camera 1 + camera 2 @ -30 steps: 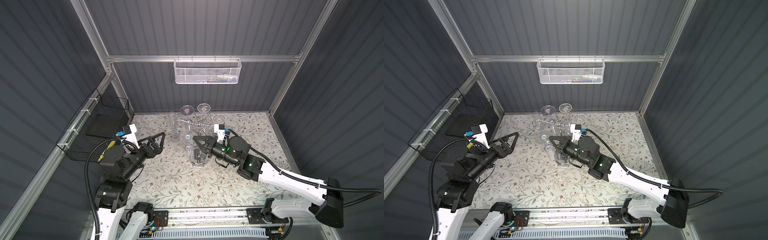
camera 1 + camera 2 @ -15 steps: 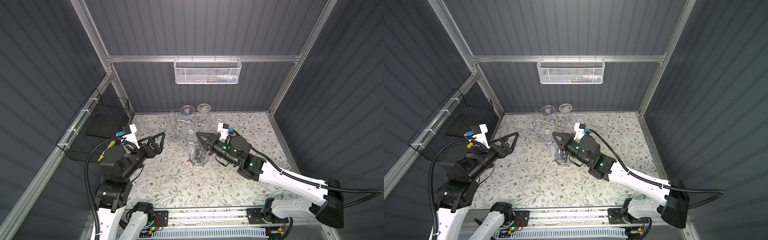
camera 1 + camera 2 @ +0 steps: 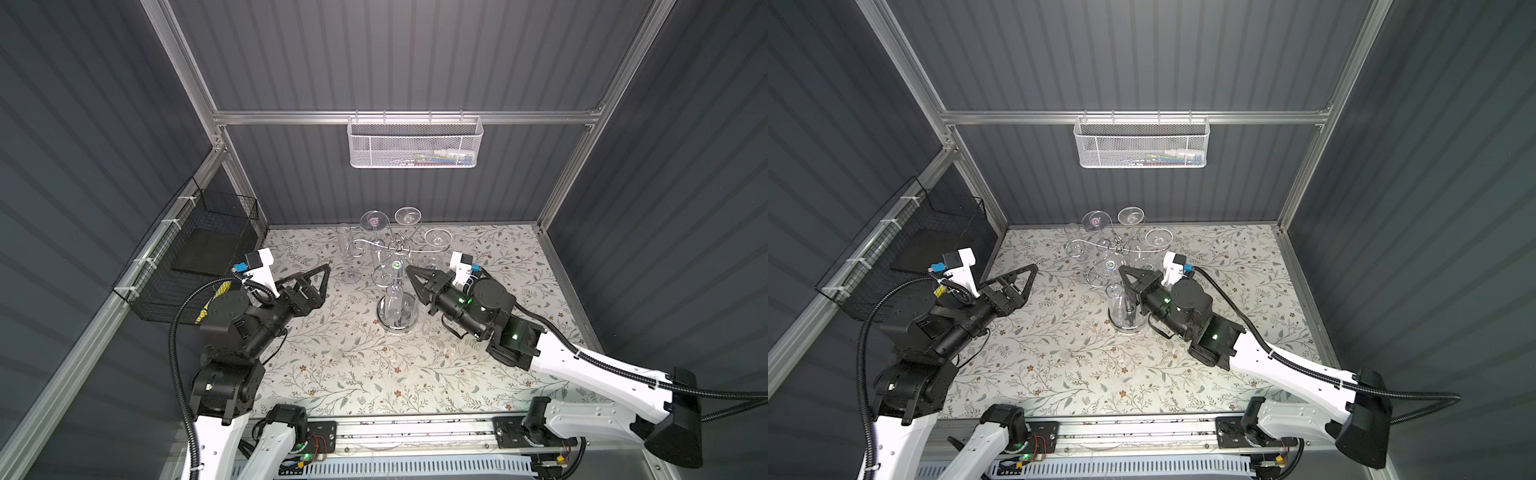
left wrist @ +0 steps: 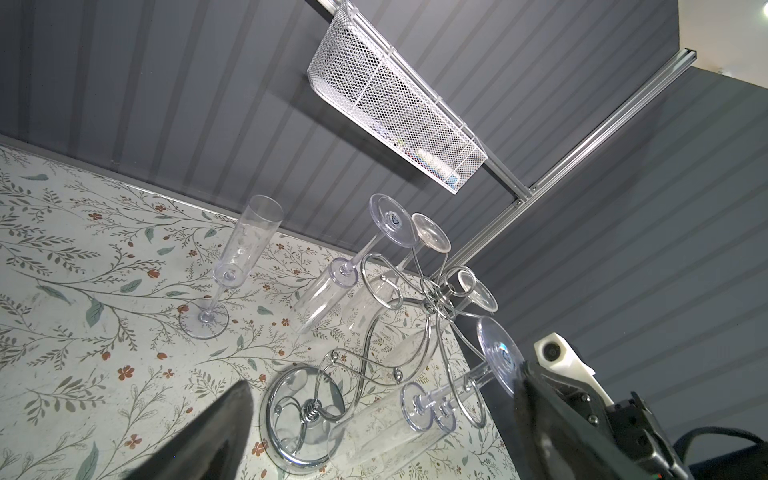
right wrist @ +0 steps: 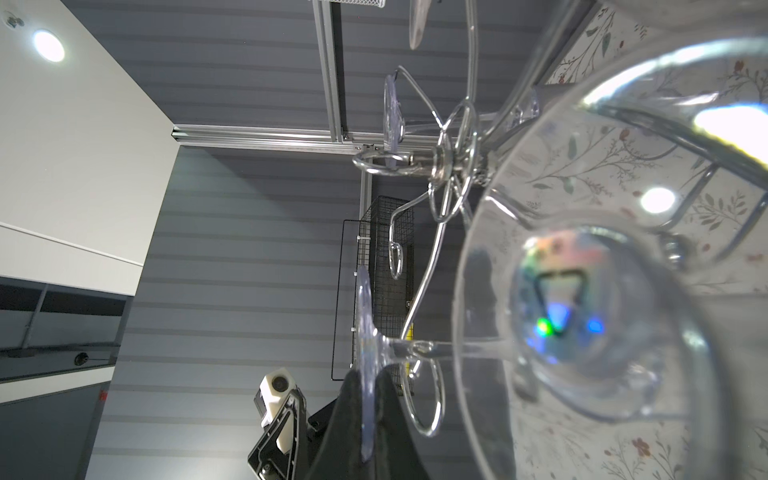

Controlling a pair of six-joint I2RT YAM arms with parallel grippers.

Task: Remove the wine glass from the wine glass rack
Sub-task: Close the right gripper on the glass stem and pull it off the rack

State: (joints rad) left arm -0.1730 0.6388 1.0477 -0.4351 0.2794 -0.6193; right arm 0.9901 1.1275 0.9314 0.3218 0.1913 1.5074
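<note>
The right tool [image 5: 365, 386] is closed on the foot disc of the wine glass [image 4: 386, 432]. This glass hangs foot up, bowl down, on the front arm of the wine glass rack [image 4: 434, 299], at the centre of both top views. Its long axis runs roughly down beside the pole, and the tool reaches in from the right. I judge the stem must slide outward past the scroll end. The left tool [image 3: 322, 275] is wide open, empty, and well apart. Other hanging glasses and a standing flute [image 3: 345, 249] are near.
</note>
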